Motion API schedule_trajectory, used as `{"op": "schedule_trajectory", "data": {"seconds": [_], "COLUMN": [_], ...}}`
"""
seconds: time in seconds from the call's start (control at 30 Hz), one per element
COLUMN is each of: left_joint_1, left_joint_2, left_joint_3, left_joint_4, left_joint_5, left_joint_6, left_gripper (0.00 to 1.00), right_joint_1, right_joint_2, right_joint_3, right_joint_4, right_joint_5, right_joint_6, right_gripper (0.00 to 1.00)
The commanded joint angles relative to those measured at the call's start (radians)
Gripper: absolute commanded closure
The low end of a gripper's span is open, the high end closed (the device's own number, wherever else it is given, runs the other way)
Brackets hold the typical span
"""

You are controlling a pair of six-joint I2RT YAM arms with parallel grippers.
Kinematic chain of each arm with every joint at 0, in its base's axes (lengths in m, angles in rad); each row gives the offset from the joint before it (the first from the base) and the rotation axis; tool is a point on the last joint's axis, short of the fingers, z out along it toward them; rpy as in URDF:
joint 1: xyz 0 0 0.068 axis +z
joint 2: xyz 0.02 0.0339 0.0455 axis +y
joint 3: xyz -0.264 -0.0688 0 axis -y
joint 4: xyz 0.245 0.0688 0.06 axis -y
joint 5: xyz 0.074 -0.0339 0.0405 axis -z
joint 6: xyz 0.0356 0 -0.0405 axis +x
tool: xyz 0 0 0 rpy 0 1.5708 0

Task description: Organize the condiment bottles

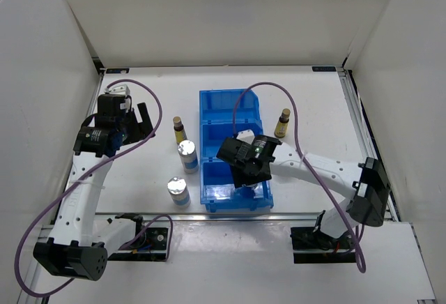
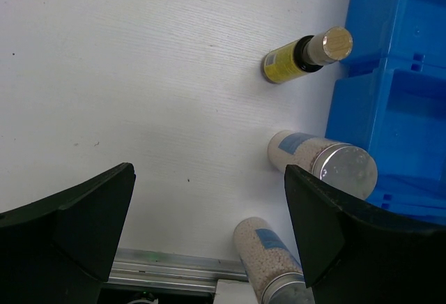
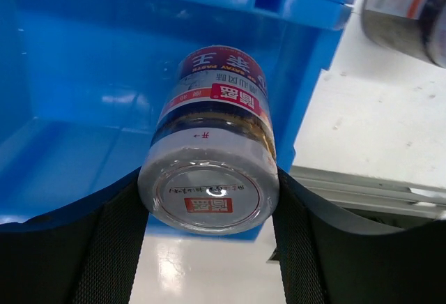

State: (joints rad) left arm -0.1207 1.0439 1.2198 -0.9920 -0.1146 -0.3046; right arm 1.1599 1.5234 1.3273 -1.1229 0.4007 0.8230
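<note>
The right gripper [image 1: 248, 173] clamps a squat grey jar [image 3: 209, 164] over the blue bin's [image 1: 206, 143] near compartment. The left gripper [image 2: 209, 213] hangs wide open near the table's [image 2: 104, 74] left edge.

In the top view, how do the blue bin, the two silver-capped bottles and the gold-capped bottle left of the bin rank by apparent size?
1. Blue bin.
2. The two silver-capped bottles, which look alike.
3. Gold-capped bottle, the slimmest.

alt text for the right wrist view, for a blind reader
The right gripper holds a squat red-and-white-labelled jar over a blue bin. A blurred container shows at top right, outside the bin.
</note>
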Motion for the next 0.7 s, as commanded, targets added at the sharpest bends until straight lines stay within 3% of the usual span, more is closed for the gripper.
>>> {"op": "schedule_trajectory", "data": {"seconds": [0.0, 0.3, 0.4, 0.43, 0.47, 0.53, 0.67], "left_joint_1": [0.003, 0.003, 0.003, 0.003, 0.003, 0.003, 0.003], "left_joint_2": [-0.001, -0.001, -0.001, -0.001, -0.001, -0.001, -0.001], "left_joint_3": [0.001, 0.001, 0.001, 0.001, 0.001, 0.001, 0.001], "left_joint_4": [-0.008, -0.008, -0.008, -0.008, -0.008, -0.008, -0.008], "left_joint_5": [0.006, 0.006, 0.006, 0.006, 0.006, 0.006, 0.006], "left_joint_6": [0.004, 0.004, 0.004, 0.004, 0.004, 0.004, 0.004], "left_gripper": [0.0, 0.0, 0.0, 0.0, 0.0, 0.0, 0.0], "right_joint_1": [-0.046, -0.086, -0.086, -0.086, -0.086, -0.086, -0.086], "right_joint_2": [-0.013, 0.06, 0.072, 0.063, 0.048, 0.034, -0.024], "right_joint_3": [-0.051, -0.149, -0.149, -0.149, -0.149, -0.139, -0.021], "right_joint_4": [0.15, 0.232, 0.232, 0.232, 0.221, 0.195, 0.027], "right_joint_5": [-0.088, -0.165, -0.174, -0.165, -0.154, -0.123, -0.056], "right_joint_6": [-0.061, -0.071, -0.071, -0.071, -0.071, -0.071, -0.071], "right_gripper": [0.82, 0.76, 0.42, 0.22, 0.14, 0.0, 0.0]}}
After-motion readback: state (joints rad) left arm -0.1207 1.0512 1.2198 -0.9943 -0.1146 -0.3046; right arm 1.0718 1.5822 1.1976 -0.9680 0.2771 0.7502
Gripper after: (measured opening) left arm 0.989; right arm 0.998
